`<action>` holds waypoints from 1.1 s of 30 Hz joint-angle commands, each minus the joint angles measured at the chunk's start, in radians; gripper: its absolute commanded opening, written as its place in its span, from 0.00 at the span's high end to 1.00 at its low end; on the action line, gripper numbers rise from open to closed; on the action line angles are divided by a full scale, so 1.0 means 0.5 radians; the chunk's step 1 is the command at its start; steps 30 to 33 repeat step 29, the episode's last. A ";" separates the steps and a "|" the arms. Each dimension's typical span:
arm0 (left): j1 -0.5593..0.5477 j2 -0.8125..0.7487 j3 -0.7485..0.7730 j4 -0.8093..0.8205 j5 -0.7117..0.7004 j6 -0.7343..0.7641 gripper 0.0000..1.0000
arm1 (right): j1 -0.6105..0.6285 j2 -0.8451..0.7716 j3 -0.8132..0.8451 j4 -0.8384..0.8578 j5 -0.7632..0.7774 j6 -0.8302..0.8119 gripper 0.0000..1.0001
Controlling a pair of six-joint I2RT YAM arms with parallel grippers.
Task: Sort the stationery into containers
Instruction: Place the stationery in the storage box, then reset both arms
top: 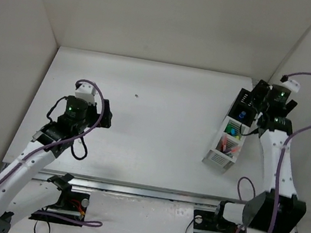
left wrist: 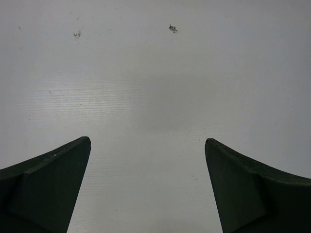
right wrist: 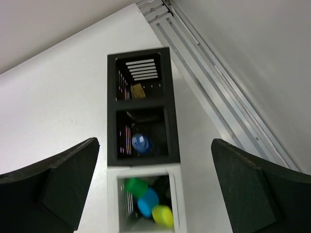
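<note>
The right gripper [right wrist: 155, 141] hangs spread wide and empty, directly above the organizer [right wrist: 141, 105] at the right side of the tabletop [right wrist: 58, 97]. A tan eraser [right wrist: 138, 91] lies in the far black compartment, a blue-capped bottle [right wrist: 141, 143] stands in the next, and highlighters [right wrist: 148, 201] fill the white one. The left gripper [left wrist: 148, 141] gapes empty over the tabletop, well apart.

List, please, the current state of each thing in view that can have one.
Left claw: open, empty.
Right claw: open, empty, above the organizer.
Slotted black-and-white plastic desk organizer: upright, partly filled.
Small tan eraser: lying in end black compartment.
Blue-capped bottle: standing in second black compartment.
Green, blue and yellow highlighters: caps up in a white compartment.
Thin pink and orange pens: standing in end white compartment.
</note>
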 commanded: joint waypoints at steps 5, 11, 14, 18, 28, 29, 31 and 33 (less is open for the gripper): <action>0.032 -0.190 0.105 0.003 -0.046 -0.051 0.01 | -0.017 -1.057 -0.818 0.023 -0.066 0.245 0.02; 0.032 -0.347 0.047 -0.126 -0.166 -0.170 0.01 | -0.017 -1.660 -1.175 -0.118 -0.084 0.328 0.02; 0.032 -0.399 0.019 -0.157 -0.184 -0.195 0.00 | -0.014 -1.789 -1.218 -0.213 -0.005 0.322 0.02; 0.032 -0.470 0.004 -0.187 -0.236 -0.232 0.00 | -0.014 -1.805 -1.200 -0.323 0.112 0.309 0.02; 0.032 -0.580 -0.048 -0.175 -0.292 -0.235 0.01 | -0.017 -1.811 -1.222 -0.339 0.118 0.307 0.02; 0.032 -0.583 -0.048 -0.166 -0.289 -0.232 0.01 | -0.014 -1.817 -1.215 -0.342 0.121 0.307 0.02; 0.032 -0.583 -0.048 -0.166 -0.289 -0.232 0.01 | -0.014 -1.817 -1.215 -0.342 0.121 0.307 0.02; 0.032 -0.583 -0.048 -0.166 -0.289 -0.232 0.01 | -0.014 -1.817 -1.215 -0.342 0.121 0.307 0.02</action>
